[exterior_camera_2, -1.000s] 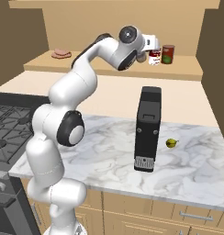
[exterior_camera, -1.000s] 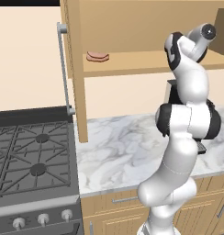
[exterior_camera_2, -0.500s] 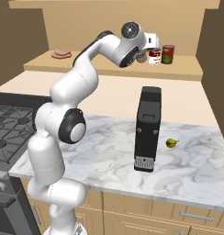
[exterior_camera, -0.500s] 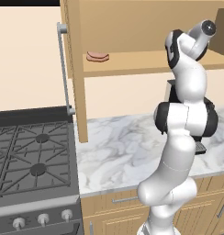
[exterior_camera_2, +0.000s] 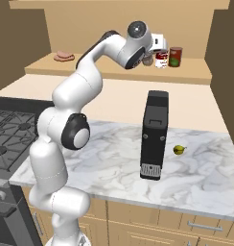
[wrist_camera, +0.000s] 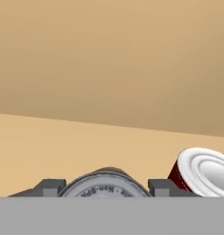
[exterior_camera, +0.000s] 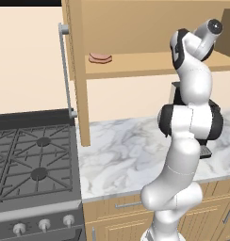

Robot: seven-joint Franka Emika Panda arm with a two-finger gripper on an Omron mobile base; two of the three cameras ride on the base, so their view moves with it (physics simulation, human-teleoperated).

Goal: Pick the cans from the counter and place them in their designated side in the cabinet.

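My gripper (exterior_camera_2: pixel 150 54) reaches into the cabinet (exterior_camera_2: pixel 195 77) over the right part of its plank shelf. It is shut on the grey-olive can (exterior_camera_2: pixel 147 60), which stands on or just above the shelf. In the hand view the can's lid (wrist_camera: pixel 104 186) sits between my two fingertips (wrist_camera: pixel 49 187). The red can with a white band (exterior_camera_2: pixel 161 58) stands right beside it on the shelf, and its silver top (wrist_camera: pixel 203 170) shows at the right of the hand view. The marble counter (exterior_camera: pixel 121 155) lies below.
A darker red can with a green patch (exterior_camera_2: pixel 175 56) stands to the right of the cans. A pink slab of meat (exterior_camera: pixel 100 57) lies on the shelf's left. A tall black appliance (exterior_camera_2: pixel 155 134) and a small yellow-green item (exterior_camera_2: pixel 180 150) stand on the counter. The black stove (exterior_camera: pixel 32 164) is at left, beside the open door's bar handle (exterior_camera: pixel 66 70).
The wrist has shifted very slightly at the shelf. The cans stand where they were.
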